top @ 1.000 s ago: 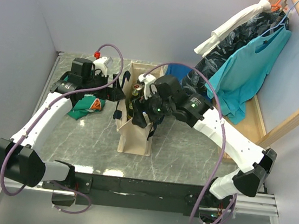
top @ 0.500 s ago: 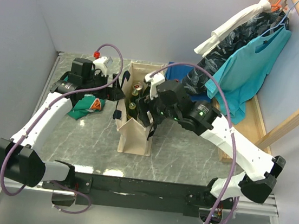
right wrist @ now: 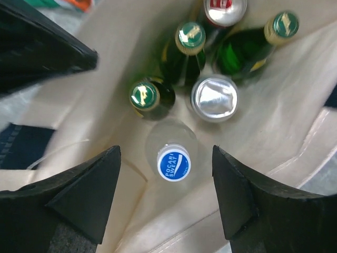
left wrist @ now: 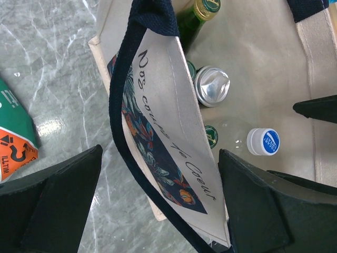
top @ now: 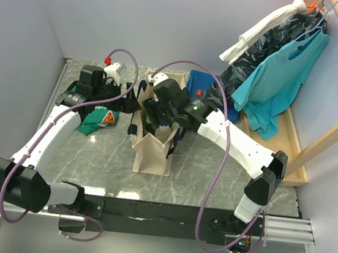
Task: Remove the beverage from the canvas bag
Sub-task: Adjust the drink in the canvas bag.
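Observation:
The cream canvas bag [top: 153, 155] with navy handles stands upright mid-table. Inside it, in the right wrist view, stand a clear bottle with a blue Pocari Sweat cap [right wrist: 174, 162], several green bottles [right wrist: 145, 96] and a silver can [right wrist: 214, 98]. My right gripper [right wrist: 166, 154] is open right above the bag's mouth, its jaws on either side of the blue-capped bottle without touching it. My left gripper [left wrist: 160, 153] is open at the bag's left side, with the printed bag wall [left wrist: 168, 132] and navy handle between its jaws. Both grippers meet over the bag in the top view, left [top: 133, 105] and right [top: 157, 120].
A folded green T-shirt [top: 95, 120] lies left of the bag. A folded blue cloth [top: 199, 81] lies to the right of the bag's back end. Clothes [top: 274, 71] hang on a wooden rack [top: 314, 150] at the right. Grey walls close the left and back.
My right arm has shifted its gripper a little toward the back over the bag's opening, above the bottles. The left arm and the bag have not moved.

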`<state>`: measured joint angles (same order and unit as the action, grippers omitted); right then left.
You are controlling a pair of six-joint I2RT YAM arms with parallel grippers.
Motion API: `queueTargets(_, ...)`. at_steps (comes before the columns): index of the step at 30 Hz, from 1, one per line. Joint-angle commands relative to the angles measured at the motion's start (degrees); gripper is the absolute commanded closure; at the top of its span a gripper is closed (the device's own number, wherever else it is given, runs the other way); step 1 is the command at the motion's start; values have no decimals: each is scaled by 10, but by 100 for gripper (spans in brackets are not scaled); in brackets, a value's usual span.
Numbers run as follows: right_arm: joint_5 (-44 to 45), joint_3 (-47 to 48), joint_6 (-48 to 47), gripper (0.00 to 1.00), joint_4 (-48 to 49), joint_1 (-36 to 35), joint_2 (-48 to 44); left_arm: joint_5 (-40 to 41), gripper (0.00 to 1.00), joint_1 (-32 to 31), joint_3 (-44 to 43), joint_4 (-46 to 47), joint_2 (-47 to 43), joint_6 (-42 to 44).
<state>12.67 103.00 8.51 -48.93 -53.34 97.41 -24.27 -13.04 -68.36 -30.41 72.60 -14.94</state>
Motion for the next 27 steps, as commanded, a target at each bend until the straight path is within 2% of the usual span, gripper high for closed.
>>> queueTargets(1,12,-7,5,24,-10,8,-23,6,3,3,-5,19,-9,-7)
queueTargets(12,-8,-39,17,23,-45,7,-42,8,3,3,-5,18,-4,-7)
queueTargets(19,-35,-60,19,21,-35,6,-64,8,3,3,-6,17,-2,-7)
queueTargets(27,-60,-55,21,22,-35,6,-44,11,3,3,-9,15,4,-8)
